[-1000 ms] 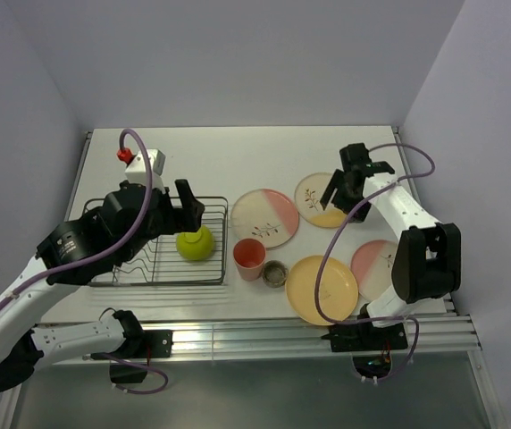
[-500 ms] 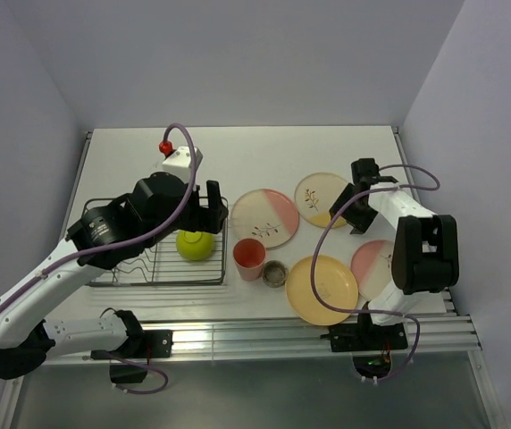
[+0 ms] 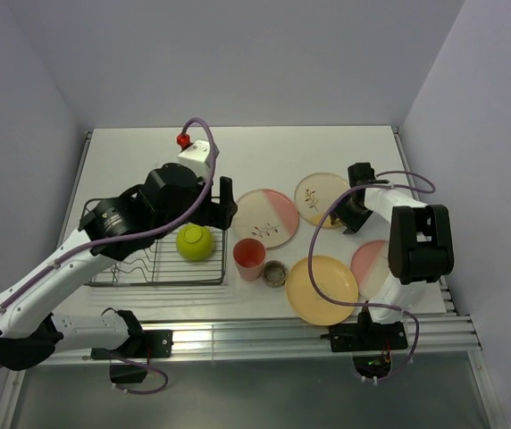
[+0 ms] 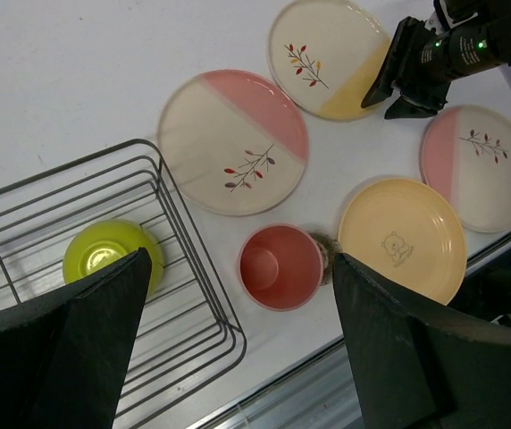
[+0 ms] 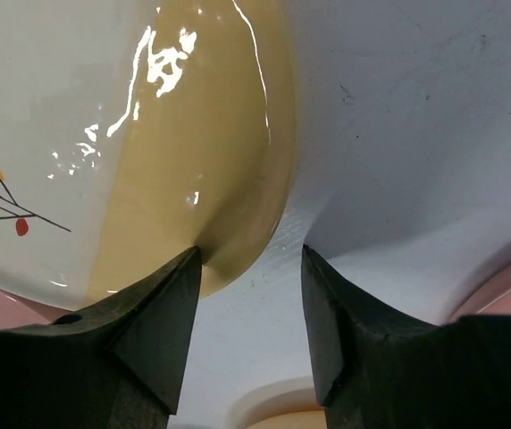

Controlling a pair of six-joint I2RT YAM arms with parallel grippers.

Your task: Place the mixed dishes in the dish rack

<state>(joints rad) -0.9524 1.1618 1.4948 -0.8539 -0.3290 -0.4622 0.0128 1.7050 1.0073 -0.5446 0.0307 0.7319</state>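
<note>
Dishes number seven: one yellow-green bowl [image 3: 195, 241] sits at the right end of the single dish rack [image 3: 153, 273]. Four plates lie on the table [image 3: 264, 152] right of it: cream-and-pink plate [image 3: 265, 217], sprig plate [image 3: 314, 195], yellow-orange plate [image 3: 322, 289] and pink plate [image 3: 372, 266], with two cups, pink cup [image 3: 248, 258] and grey-brown cup [image 3: 275, 273] just beside it. Left gripper [image 4: 240, 264] hangs above the pink cup, fingers spread and empty, while right gripper [image 5: 250, 255] straddles the sprig plate's yellow rim, fingers parted, not clamped.
</note>
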